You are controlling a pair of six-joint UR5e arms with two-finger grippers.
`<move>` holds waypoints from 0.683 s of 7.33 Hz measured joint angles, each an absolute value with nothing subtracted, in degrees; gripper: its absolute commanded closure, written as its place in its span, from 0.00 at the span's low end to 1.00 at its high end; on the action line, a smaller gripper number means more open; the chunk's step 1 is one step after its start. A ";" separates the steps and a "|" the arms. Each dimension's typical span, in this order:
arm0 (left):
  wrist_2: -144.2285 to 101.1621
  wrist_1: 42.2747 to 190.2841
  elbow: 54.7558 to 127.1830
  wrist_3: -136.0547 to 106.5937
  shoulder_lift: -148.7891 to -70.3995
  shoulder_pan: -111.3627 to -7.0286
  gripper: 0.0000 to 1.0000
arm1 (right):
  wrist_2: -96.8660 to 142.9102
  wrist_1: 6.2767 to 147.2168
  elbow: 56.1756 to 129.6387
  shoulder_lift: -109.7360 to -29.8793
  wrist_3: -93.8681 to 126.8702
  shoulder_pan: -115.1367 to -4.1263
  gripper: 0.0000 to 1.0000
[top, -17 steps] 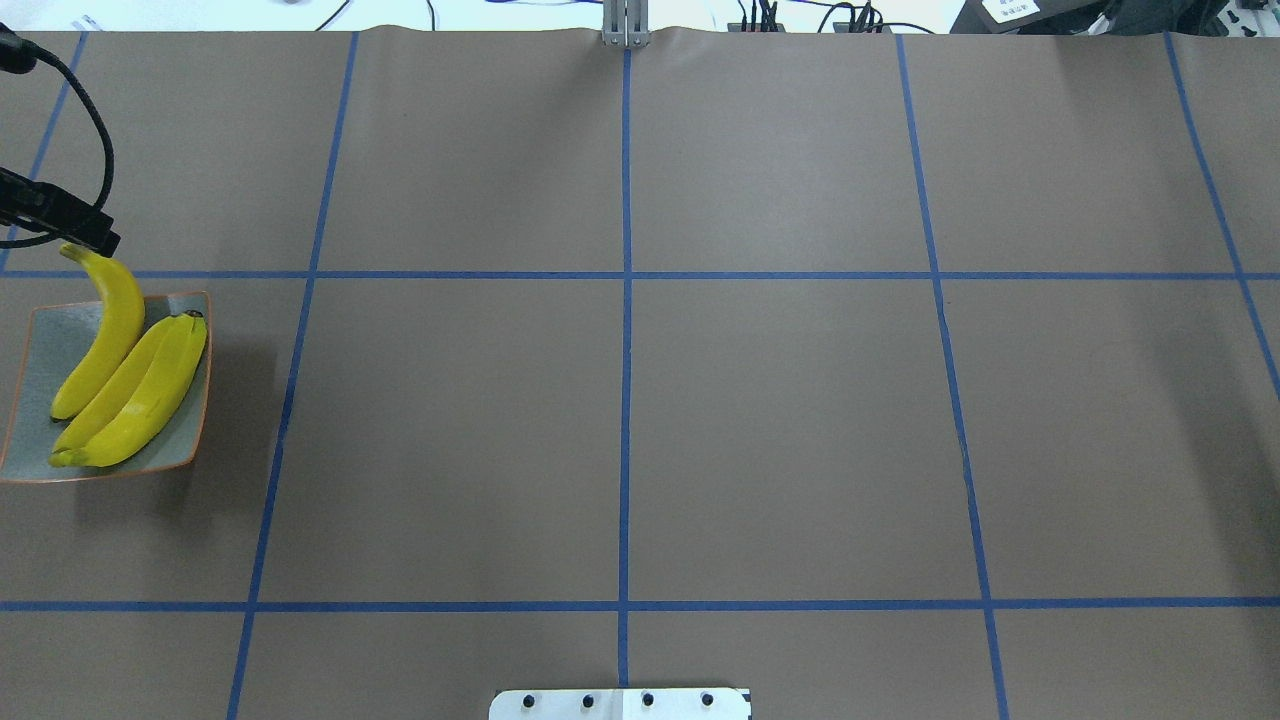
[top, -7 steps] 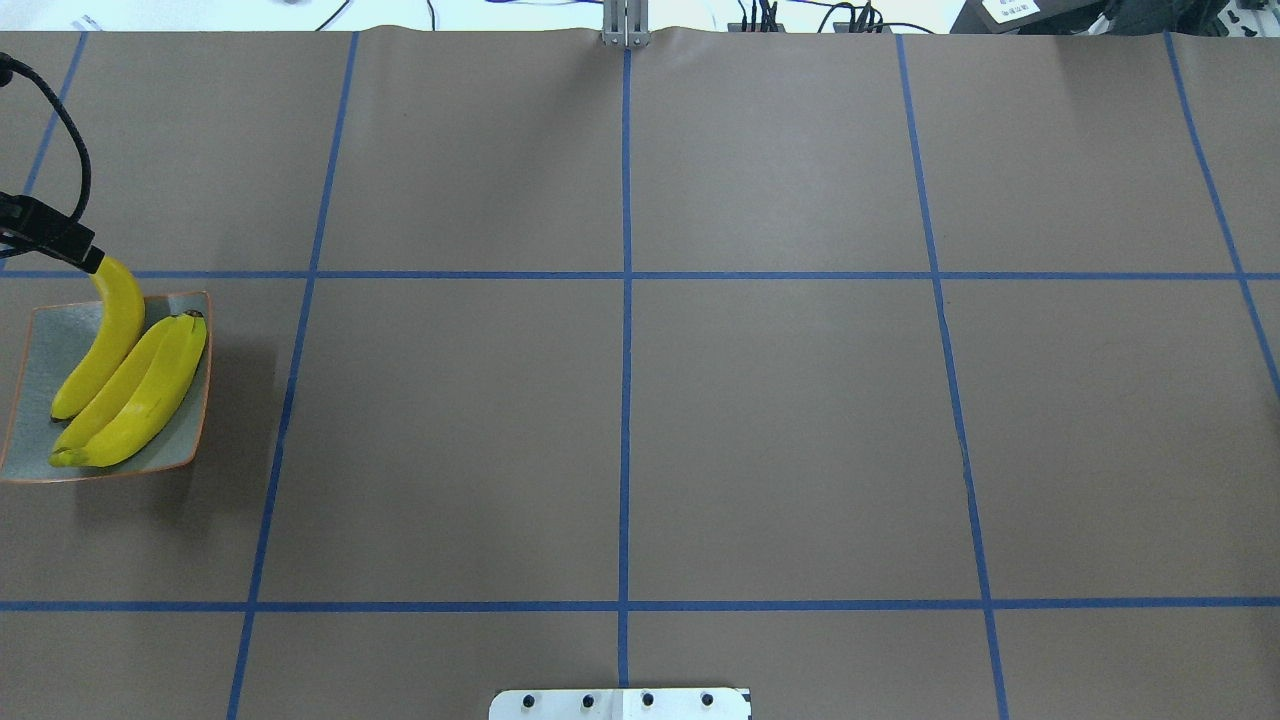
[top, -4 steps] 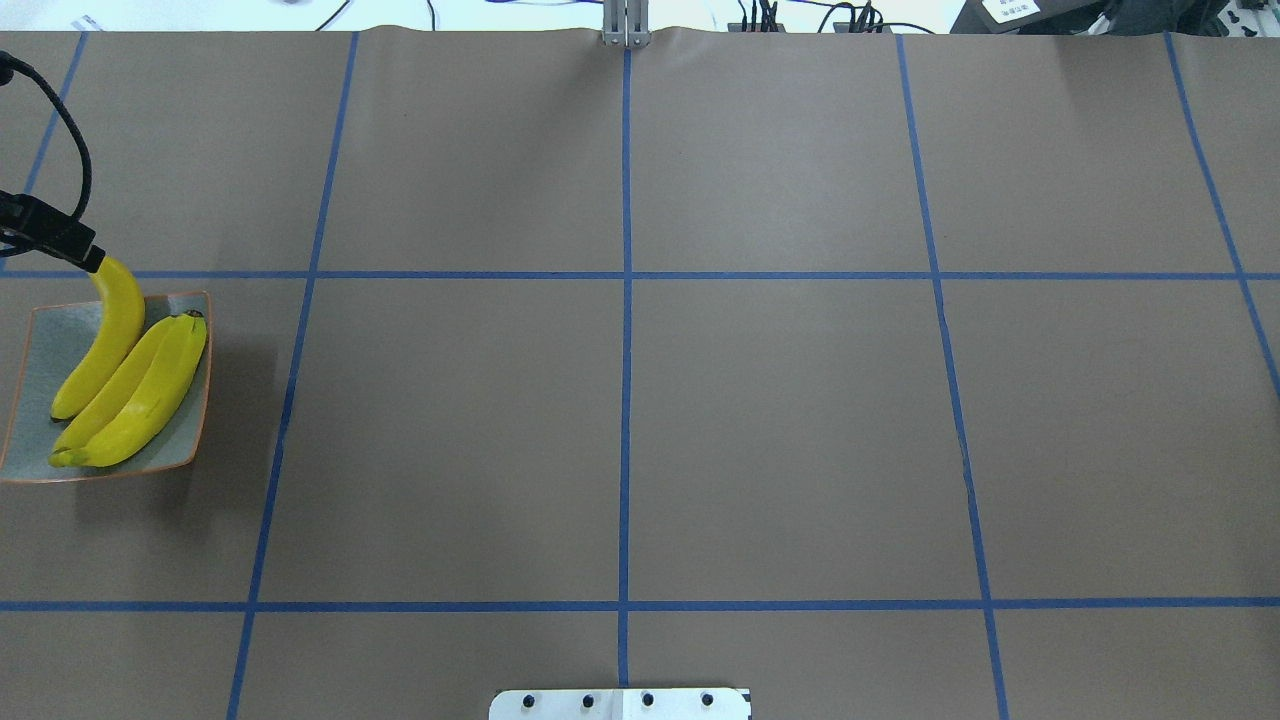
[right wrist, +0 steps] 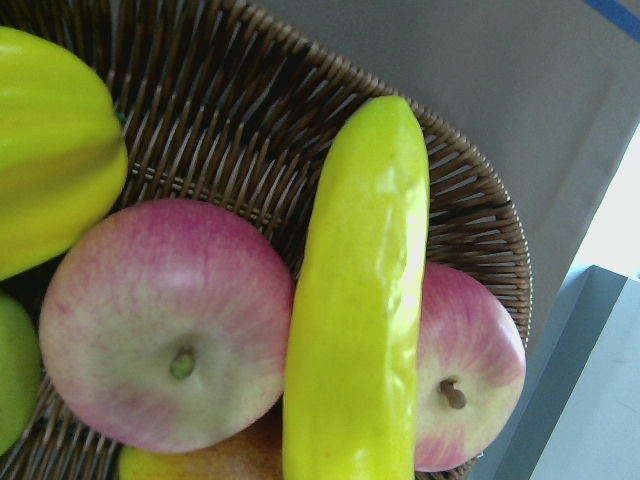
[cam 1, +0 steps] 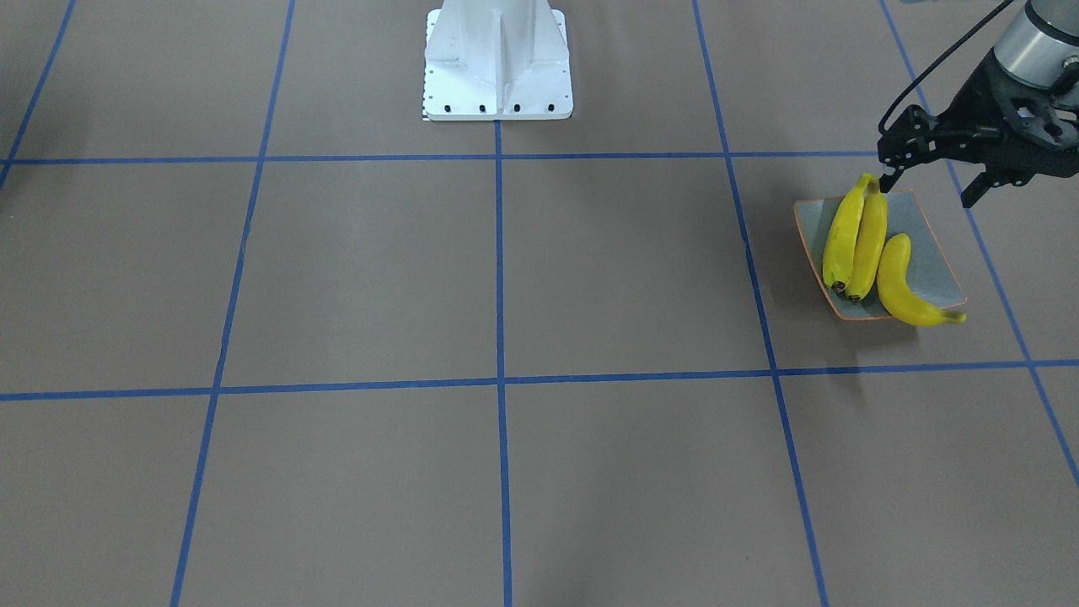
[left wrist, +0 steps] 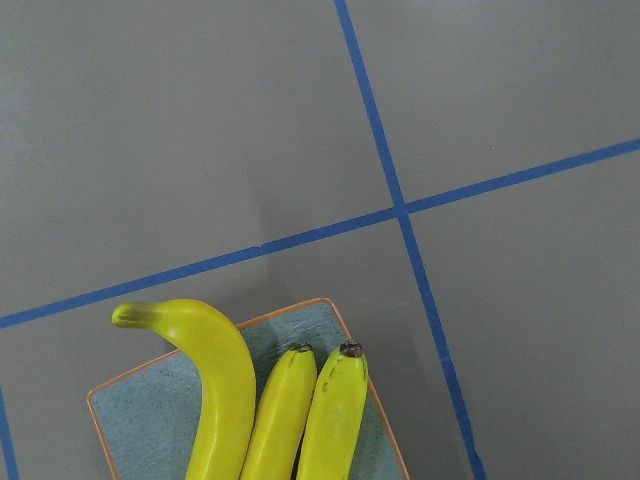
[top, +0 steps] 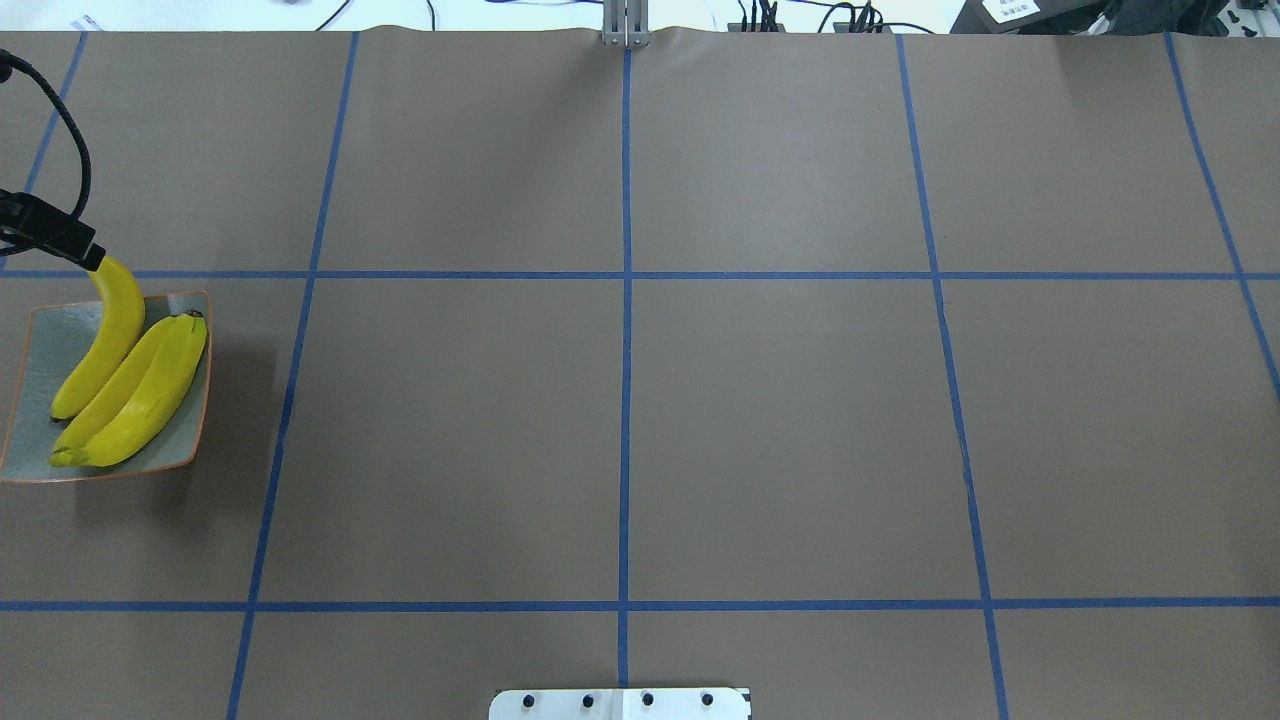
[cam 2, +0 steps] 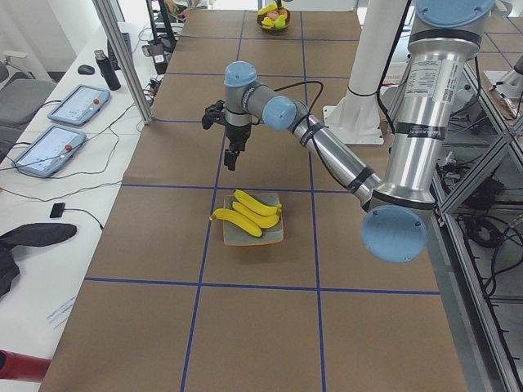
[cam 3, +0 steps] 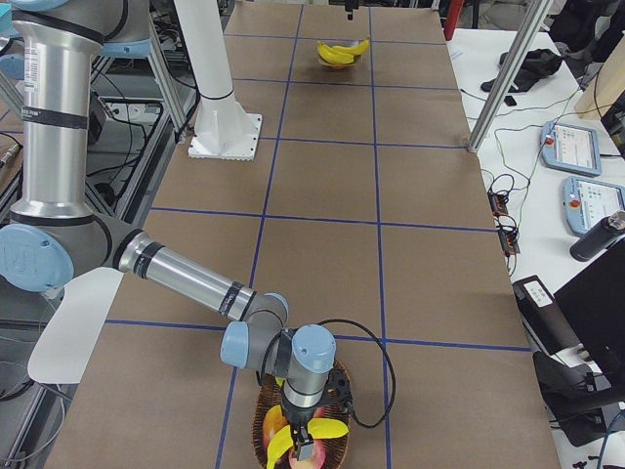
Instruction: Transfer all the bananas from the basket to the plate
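Three yellow bananas lie side by side on the grey-green plate at the table's left end. They also show in the front-facing view as bananas on the plate. My left gripper hangs open and empty high above the plate's robot-side edge. One more banana lies in the wicker basket, across two red apples. My right gripper is down over that basket. I cannot tell whether it is open or shut.
The basket also holds a yellow-green fruit. The robot's white base stands mid-table. Brown paper with blue tape lines covers the table. Tablets and cables lie on the side bench.
In the overhead view my left gripper has shifted slightly left and toward the plate, now covering the tip of the left banana. It has held still for the last second.
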State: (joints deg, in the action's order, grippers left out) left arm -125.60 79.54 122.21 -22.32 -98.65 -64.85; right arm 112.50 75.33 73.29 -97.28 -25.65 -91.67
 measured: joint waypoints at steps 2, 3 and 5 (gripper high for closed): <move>-125.60 79.54 122.20 -22.32 -98.62 -64.81 0.01 | 112.53 75.34 73.06 -97.20 -25.84 -91.67 0.94; -125.59 79.54 122.20 -22.32 -98.62 -64.82 0.01 | 112.51 75.38 73.05 -97.14 -25.87 -91.67 1.00; -125.60 79.54 122.24 -22.32 -98.56 -64.86 0.01 | 112.66 75.49 73.04 -96.74 -25.98 -91.67 1.00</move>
